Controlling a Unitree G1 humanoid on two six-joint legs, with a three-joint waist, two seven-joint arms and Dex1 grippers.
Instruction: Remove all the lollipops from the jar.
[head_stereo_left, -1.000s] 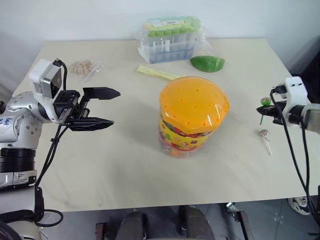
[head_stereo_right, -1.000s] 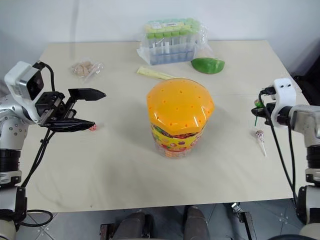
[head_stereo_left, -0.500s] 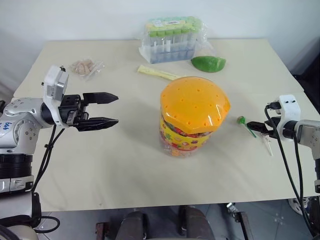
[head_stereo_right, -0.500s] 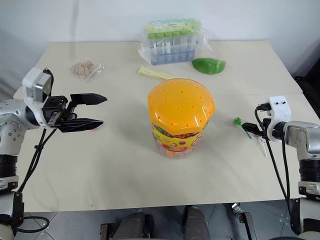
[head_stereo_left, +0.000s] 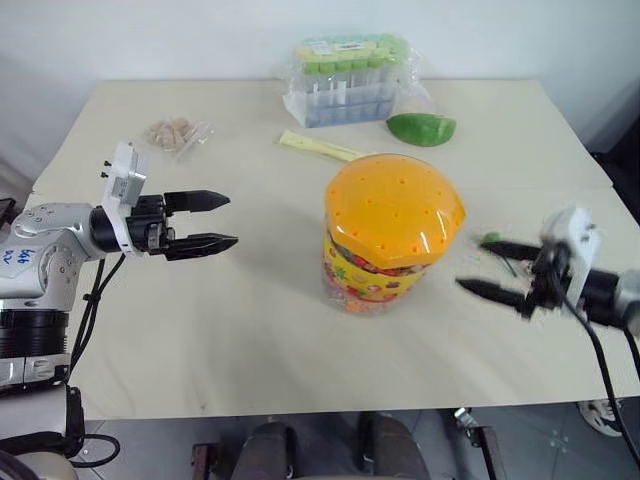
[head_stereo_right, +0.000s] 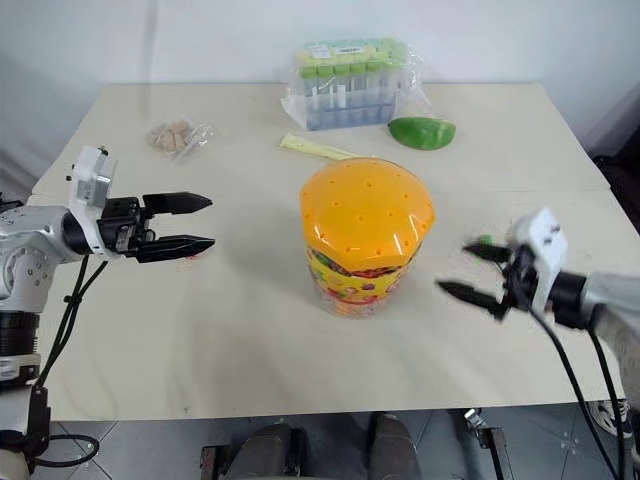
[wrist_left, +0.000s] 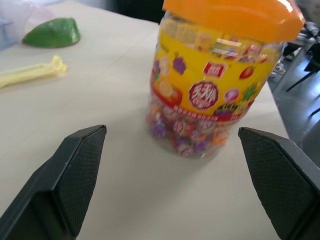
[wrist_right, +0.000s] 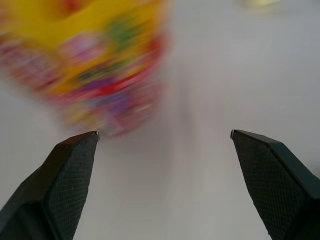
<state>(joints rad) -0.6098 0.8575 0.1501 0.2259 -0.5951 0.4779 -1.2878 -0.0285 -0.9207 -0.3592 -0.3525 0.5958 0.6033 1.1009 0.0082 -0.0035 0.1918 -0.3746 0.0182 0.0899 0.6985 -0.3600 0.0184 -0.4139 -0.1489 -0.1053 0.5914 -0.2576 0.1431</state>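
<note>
Two grippers frame the scene nearest me, both with fingers spread wide and empty: the right gripper (head_stereo_right: 478, 273) just beside the jar (head_stereo_right: 365, 240), the left gripper (head_stereo_left: 206, 221) well apart from it on the other side. That jar stands upright mid-table (head_stereo_left: 250, 330), lid (head_stereo_left: 394, 208) on. It looks bulky and slick, so I'd judge it needs both sides braced. It's a clear tub, domed orange top dotted with holes, candy-print label, yellow band. A green lollipop (head_stereo_left: 491, 239) lies near the right gripper, light and thin-sticked; pinch the stick. Farther back lies a pale yellow stick (head_stereo_left: 318, 147).
</note>
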